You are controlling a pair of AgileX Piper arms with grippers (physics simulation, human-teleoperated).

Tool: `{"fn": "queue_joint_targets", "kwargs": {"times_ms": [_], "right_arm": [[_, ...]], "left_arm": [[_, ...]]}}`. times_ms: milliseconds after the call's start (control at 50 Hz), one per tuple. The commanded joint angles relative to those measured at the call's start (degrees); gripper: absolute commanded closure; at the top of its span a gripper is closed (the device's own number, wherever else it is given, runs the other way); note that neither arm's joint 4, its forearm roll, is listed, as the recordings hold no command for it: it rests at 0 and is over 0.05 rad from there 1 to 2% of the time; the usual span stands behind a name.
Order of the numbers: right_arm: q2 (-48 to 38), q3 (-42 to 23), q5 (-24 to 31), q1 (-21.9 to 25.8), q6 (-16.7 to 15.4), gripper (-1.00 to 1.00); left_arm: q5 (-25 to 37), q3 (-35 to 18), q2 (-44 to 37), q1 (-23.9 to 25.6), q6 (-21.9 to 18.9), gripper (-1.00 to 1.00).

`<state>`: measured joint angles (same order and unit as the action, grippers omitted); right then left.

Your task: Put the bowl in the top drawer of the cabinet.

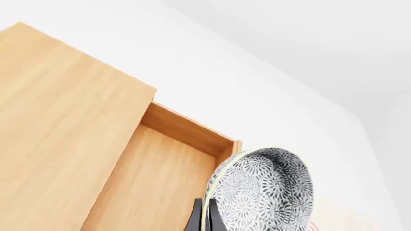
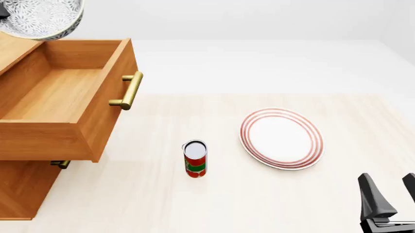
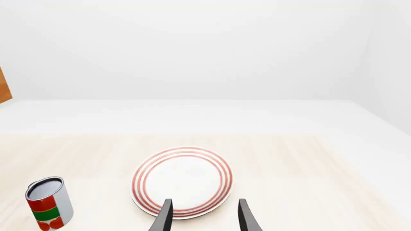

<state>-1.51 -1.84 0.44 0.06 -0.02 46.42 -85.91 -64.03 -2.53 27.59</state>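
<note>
The speckled blue-grey bowl (image 2: 40,17) hangs tilted in the air above the far left corner of the open top drawer (image 2: 61,92) of the wooden cabinet (image 2: 19,191). In the left wrist view my left gripper (image 1: 205,219) is shut on the rim of the bowl (image 1: 266,192), with the drawer's bare floor (image 1: 154,187) beside it and the cabinet top (image 1: 57,120) alongside. The drawer interior holds nothing. My right gripper (image 2: 389,194) stands open low at the front right, near the plate, with nothing between its fingers (image 3: 165,216).
A flat white plate with red rings (image 2: 281,138) lies right of centre on the table. A red, green and white can (image 2: 194,158) stands upright in front of the drawer's brass handle (image 2: 129,90). The lower drawer's handle (image 2: 60,164) peeks out beneath.
</note>
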Motion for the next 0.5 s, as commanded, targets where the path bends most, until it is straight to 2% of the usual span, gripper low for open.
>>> {"fn": "queue_joint_targets", "kwargs": {"times_ms": [20, 240, 500], "right_arm": [[0.01, 0.0, 0.0, 0.0, -0.01, -1.0], [0.02, 0.0, 0.01, 0.01, -0.02, -1.0], [0.01, 0.0, 0.0, 0.01, -0.01, -1.0]], "left_arm": [[2.77, -3.15, -0.32, -1.28, -0.68, 1.0], [4.9, -6.52, -1.61, -1.92, -1.93, 1.0], [6.31, -5.37, -1.91, -3.34, -4.55, 1.0]]}}
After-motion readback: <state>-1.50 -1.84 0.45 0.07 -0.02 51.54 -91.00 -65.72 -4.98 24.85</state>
